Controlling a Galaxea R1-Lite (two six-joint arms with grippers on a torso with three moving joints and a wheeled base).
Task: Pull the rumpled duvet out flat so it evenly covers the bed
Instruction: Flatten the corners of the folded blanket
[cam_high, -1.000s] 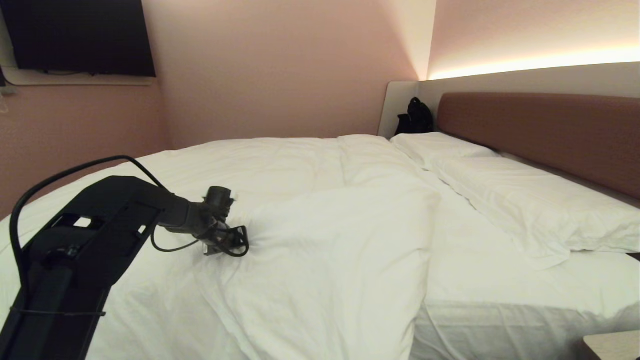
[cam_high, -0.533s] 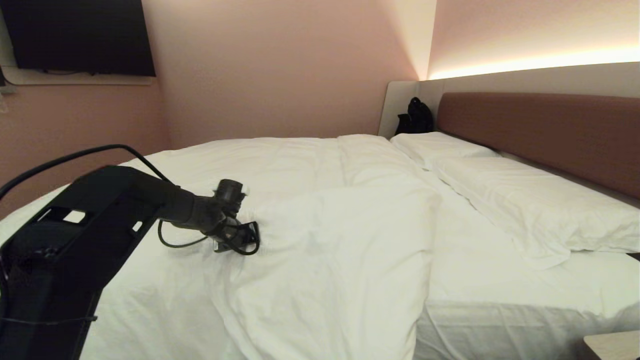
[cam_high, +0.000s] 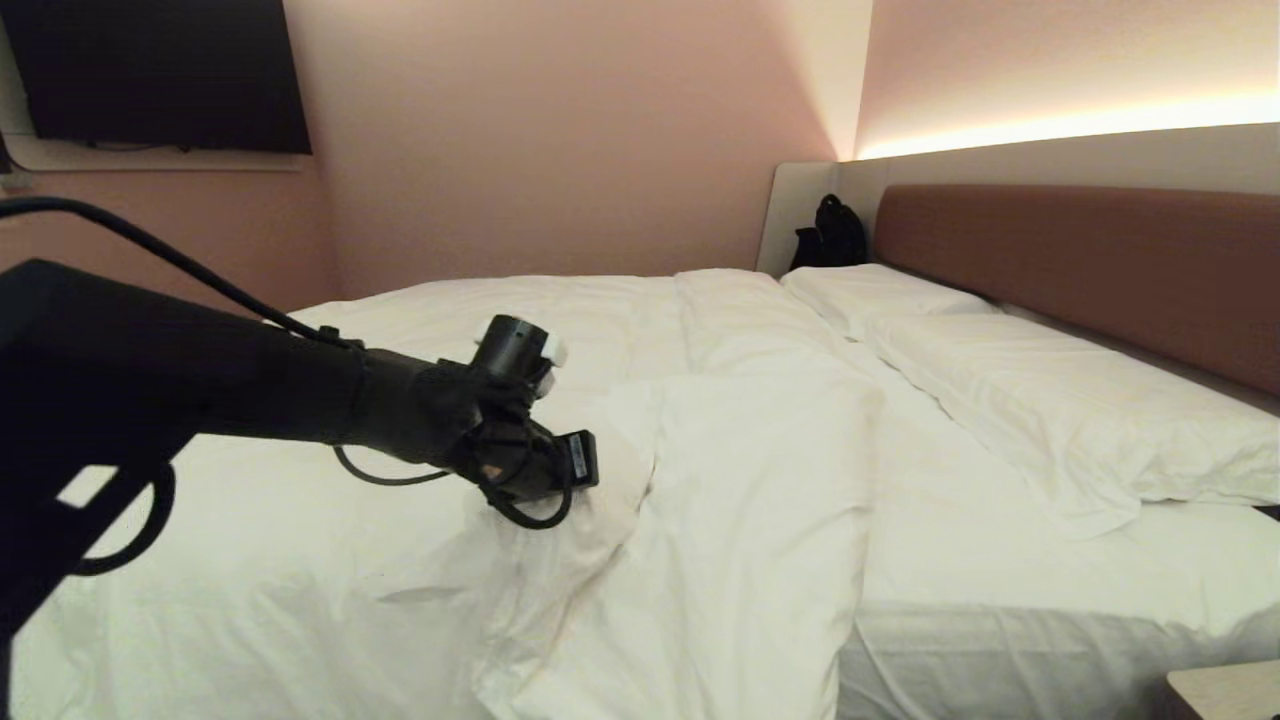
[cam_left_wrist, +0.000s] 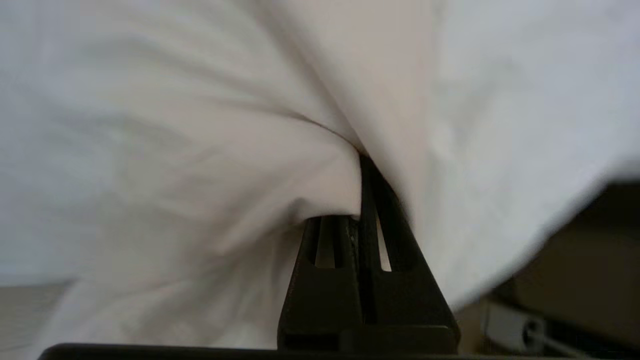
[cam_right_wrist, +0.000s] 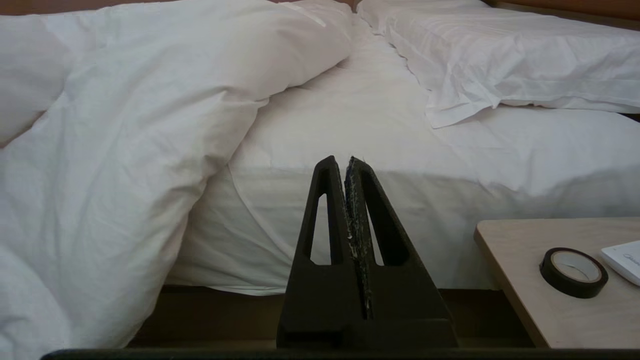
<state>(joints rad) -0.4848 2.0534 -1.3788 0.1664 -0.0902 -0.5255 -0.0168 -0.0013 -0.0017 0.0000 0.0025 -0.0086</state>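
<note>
Left gripper (cam_left_wrist: 361, 170) pinching a fold of the duvet (cam_high: 700, 520), raised above the bed (cam_high: 1000, 590). Duvet spread over most of the bed, its far end close to the pillows (cam_high: 1050, 400). Right gripper (cam_right_wrist: 347, 165) pressed together, empty, beside the bed.

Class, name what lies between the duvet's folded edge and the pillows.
Only bare white sheet separates the duvet from the pillows, clearest in the right wrist view.

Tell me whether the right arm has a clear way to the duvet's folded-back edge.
Probably yes: the right gripper sits shut and empty below the mattress edge, with nothing between it and the duvet.
</note>
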